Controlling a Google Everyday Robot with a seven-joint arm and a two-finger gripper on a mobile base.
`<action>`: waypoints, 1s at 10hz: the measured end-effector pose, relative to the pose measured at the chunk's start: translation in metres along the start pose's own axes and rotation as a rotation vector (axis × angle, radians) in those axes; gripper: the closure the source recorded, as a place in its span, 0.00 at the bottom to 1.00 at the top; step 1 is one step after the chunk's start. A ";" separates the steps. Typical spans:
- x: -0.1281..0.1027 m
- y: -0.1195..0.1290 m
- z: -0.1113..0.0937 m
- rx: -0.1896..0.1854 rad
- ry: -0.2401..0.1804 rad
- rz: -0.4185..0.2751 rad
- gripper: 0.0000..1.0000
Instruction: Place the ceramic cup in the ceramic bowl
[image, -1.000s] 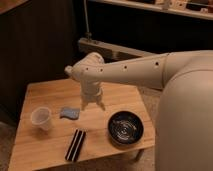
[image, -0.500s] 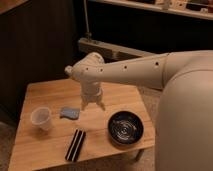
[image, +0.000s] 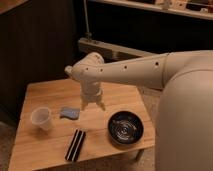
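Note:
The ceramic cup (image: 41, 118) is small, white and handleless, and stands upright at the left side of the wooden table (image: 55, 92). The ceramic bowl (image: 126, 128) is round, black and glossy with rings inside, and sits near the table's front right corner. My gripper (image: 93, 104) hangs from the white arm over the table's middle, between cup and bowl, fingers pointing down. It holds nothing and is apart from both.
A small blue-grey object (image: 69, 113) lies just left of the gripper, next to the cup. A flat black striped block (image: 76, 145) lies near the front edge. A dark wall and shelf with a metal rail (image: 115, 49) stand behind the table.

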 end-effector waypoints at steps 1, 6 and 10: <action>0.000 0.000 0.000 0.000 0.000 0.000 0.35; 0.000 0.000 0.000 0.000 0.000 0.000 0.35; -0.014 0.004 -0.014 -0.018 -0.046 -0.035 0.35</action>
